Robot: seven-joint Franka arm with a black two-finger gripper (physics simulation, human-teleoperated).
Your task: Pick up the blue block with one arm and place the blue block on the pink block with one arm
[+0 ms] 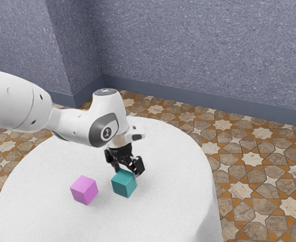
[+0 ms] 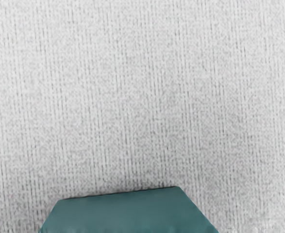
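Well, from where I stand the gripper [image 1: 126,170] hangs right at the top of the blue block [image 1: 124,183], which looks more teal than blue. It sits on the round white table [image 1: 178,201], near the pink block [image 1: 84,189] but apart from it, on the exterior view's right of it. Whether the claw has clenched on the block or is merely down around it, I cannot tell. In the wrist view the blue block [image 2: 127,213] lies close under the hand with bare tablecloth beyond, so the hand seems fairly well centred. I'd judge this to be the grasping step. To do it well, the hand should be square to the block's faces and low enough to take it by the middle of its sides, not by the top edge. Then it should lift straight up, well above the pink block's top, before swinging across, since a low sideways move could knock the pink one away.
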